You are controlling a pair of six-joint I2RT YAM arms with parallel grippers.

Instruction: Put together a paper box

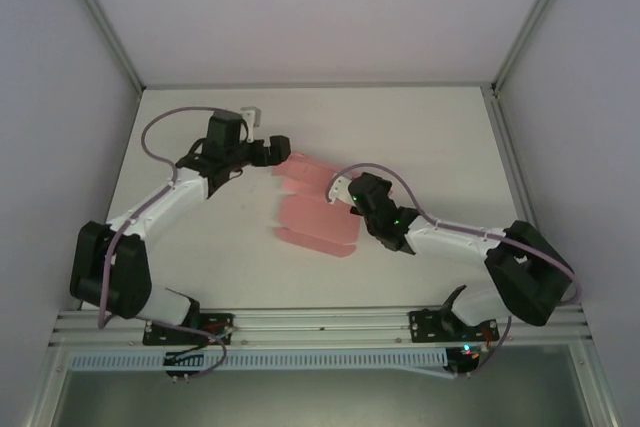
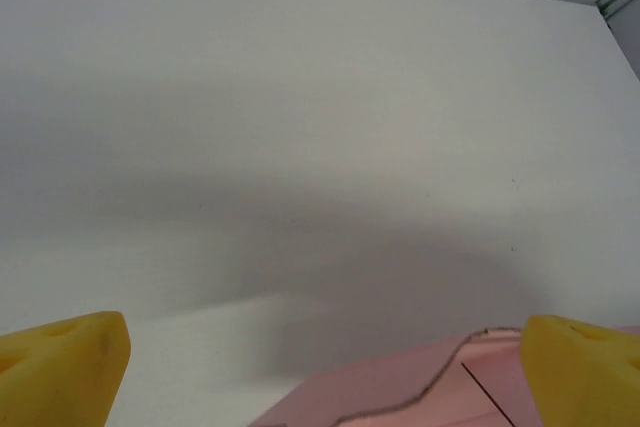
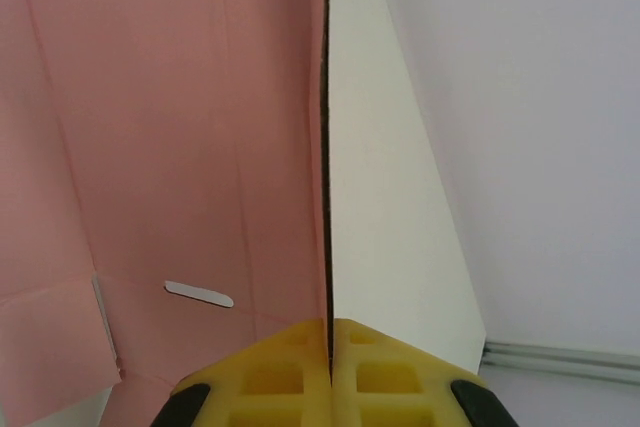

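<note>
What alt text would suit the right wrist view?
The right tool is shut on the edge of the flat pink paper box, which spreads across the left and shows a small slot; white table lies right.

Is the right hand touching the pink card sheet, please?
Touching. The right wrist view shows the right hand shut on the edge of the pink card sheet.

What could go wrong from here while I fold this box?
The right gripper pinches only the thin edge of the box; a pull could tear it or let it slip out. The left gripper stands open with the box's edge off to one side between its jaws, so closing now may miss or crease it.
</note>
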